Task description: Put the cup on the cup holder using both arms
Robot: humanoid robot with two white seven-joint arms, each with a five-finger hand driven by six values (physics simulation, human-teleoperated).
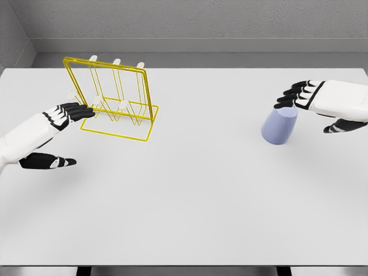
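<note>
A wide white table fills most of the view under even light. Behind it stand grey textured walls meeting at a left corner.

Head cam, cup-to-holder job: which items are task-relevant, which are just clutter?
Task-relevant:
- lavender cup, on the table by the right hand
- yellow wire cup holder, left hand at its edge

Just there:
- white table; no other loose items visible

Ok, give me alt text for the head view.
A pale blue cup stands on a white table beside the open right hand. Across the table, the open left hand reaches toward a yellow wire cup holder.
</note>
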